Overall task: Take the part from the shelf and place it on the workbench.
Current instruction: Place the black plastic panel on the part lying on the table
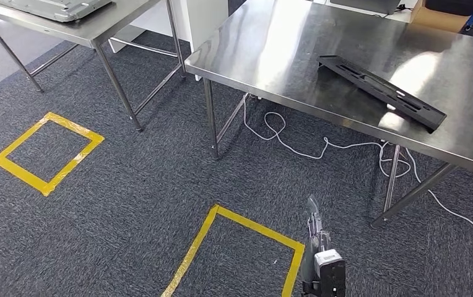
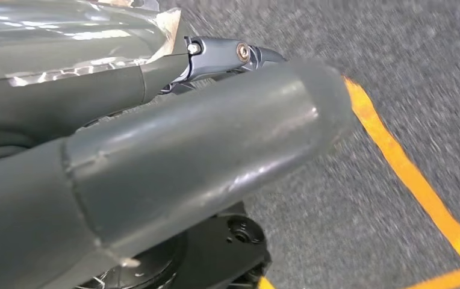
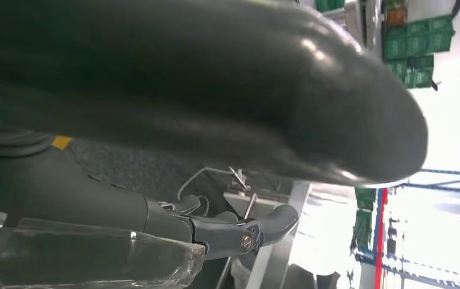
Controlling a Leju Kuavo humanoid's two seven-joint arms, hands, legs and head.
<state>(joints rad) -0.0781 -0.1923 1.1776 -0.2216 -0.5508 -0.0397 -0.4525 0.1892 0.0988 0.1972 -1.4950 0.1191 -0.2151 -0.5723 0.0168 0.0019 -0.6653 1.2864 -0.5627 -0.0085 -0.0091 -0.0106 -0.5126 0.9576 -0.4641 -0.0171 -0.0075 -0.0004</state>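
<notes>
The part (image 1: pixel 382 91), a long flat black bracket with slots, lies on the steel workbench (image 1: pixel 283 55) near its right side, apart from both hands. My right hand (image 1: pixel 319 250) hangs low beside the workbench's near edge, above the carpet, with straight fingers and nothing in it. In the right wrist view the right hand (image 3: pixel 215 108) shows a thick thumb and outstretched fingers (image 3: pixel 264 227), empty. My left hand (image 2: pixel 203 150) hangs over the carpet with its fingers (image 2: pixel 233 54) extended and nothing held.
A second steel table (image 1: pixel 98 25) stands at the back left with a grey panel (image 1: pixel 54 7) on it. Two yellow tape squares (image 1: pixel 48 151) (image 1: pixel 246 247) mark the dark carpet. A white cable (image 1: pixel 321 148) trails under the workbench between its legs (image 1: pixel 212 117).
</notes>
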